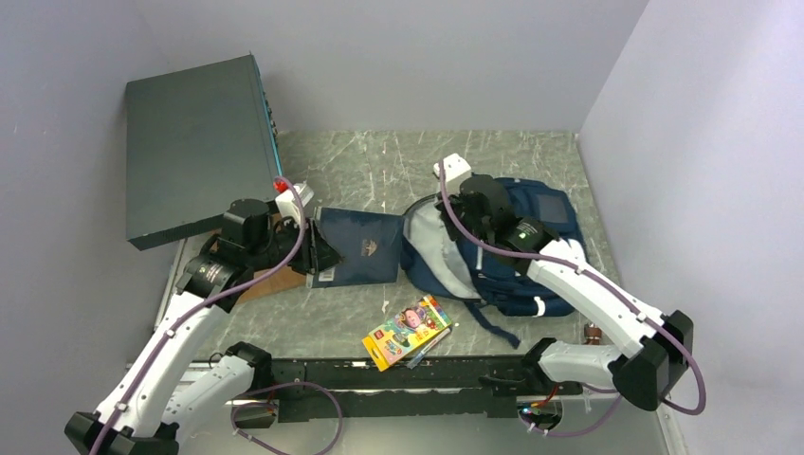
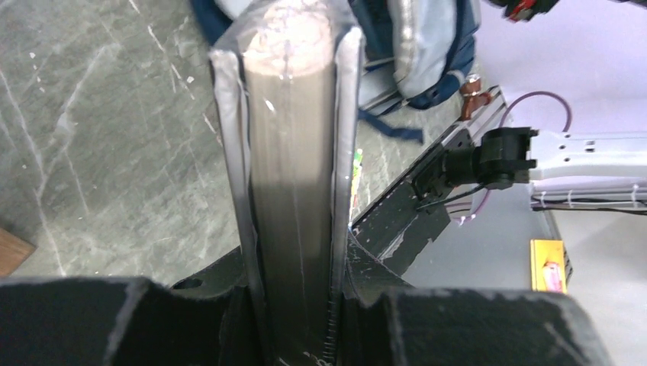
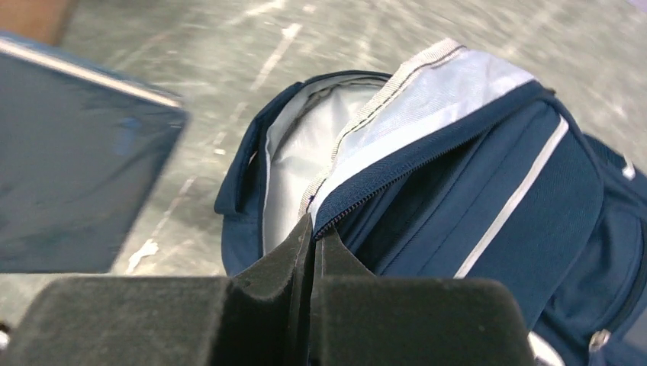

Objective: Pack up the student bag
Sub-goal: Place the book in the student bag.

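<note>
The navy student bag (image 1: 512, 251) lies at centre right, its main compartment unzipped and showing pale lining (image 3: 305, 145). My right gripper (image 1: 471, 210) is shut on the zipper edge of the bag's opening (image 3: 358, 202) and holds the flap up. My left gripper (image 1: 318, 248) is shut on a navy blue book (image 1: 358, 246), held just left of the bag's opening; in the left wrist view its page edge (image 2: 294, 152) runs up between the jaws. A crayon box (image 1: 408, 330) lies near the front edge.
A big dark grey-green flat box (image 1: 194, 147) stands at the back left. A brown board (image 1: 270, 280) lies under the left arm. The black rail (image 1: 398, 374) runs along the near edge. Grey walls close in the back and right.
</note>
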Motion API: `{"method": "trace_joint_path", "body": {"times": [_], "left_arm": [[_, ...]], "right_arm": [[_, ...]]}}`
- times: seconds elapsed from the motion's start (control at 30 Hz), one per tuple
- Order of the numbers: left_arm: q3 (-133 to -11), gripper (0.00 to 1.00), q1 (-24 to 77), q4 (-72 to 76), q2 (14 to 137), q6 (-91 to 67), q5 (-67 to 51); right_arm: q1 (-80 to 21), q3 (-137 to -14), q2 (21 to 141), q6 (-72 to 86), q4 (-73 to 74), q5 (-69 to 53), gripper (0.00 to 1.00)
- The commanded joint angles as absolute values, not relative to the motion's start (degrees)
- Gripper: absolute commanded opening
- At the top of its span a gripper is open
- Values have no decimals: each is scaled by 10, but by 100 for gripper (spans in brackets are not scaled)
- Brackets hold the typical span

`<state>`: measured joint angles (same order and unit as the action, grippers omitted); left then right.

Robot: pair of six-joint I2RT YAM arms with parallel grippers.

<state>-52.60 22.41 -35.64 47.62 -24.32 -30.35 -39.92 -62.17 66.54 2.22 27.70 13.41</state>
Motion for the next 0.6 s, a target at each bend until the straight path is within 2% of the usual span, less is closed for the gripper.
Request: {"method": "trace_joint_path", "body": {"times": [0.0, 0.13, 0.37, 0.57], "left_arm": [[-534, 0, 224, -238, 439, -305, -351], [-508, 0, 224, -198, 431, -382, -372], [-450, 0, 225, -139, 446, -536, -321], [-458, 0, 248, -57, 511, -590, -327]], "right_arm": [[-402, -643, 665, -39, 90, -40, 0], [-363, -647, 671, 49, 38, -115, 0], [-290, -604, 635, 214, -76, -236, 0], [-264, -608, 613, 224, -52, -270, 0]]}}
